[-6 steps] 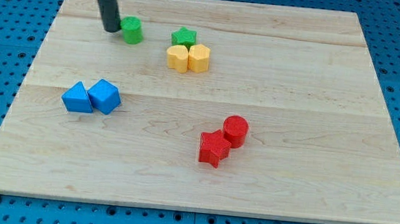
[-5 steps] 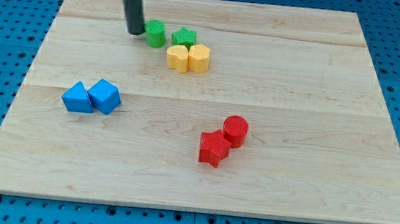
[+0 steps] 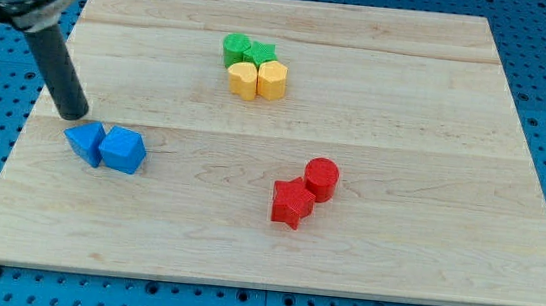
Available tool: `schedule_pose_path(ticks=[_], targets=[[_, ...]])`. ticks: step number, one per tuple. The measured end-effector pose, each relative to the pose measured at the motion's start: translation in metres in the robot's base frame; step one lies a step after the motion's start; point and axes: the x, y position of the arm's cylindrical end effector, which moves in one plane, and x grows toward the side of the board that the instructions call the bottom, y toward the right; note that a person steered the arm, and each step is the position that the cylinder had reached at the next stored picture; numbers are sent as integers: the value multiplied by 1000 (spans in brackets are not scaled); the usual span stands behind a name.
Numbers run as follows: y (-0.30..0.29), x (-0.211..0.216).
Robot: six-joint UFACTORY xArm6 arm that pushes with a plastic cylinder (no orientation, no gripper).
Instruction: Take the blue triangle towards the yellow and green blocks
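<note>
My tip stands at the view's left, just above and slightly left of two blue blocks, close to or touching the left one. The left blue block looks like the triangle. The other blue block touches it on its right. The yellow and green cluster sits at the view's top centre: a green cylinder and a green star side by side, with a yellow heart and a yellow hexagon just below them.
A red star and a red cylinder touch each other right of centre. The wooden board lies on a blue pegboard; its left edge is close to my tip.
My tip pushed the green cylinder right against the green star, then moved down-left to the blue blocks. The blue pair has shifted slightly left and down.
</note>
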Motion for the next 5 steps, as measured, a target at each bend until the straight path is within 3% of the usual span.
schedule_pose_path(ticks=[1,2,3,5], targets=[[-36,10],[-55,58],[-36,81],[60,45]])
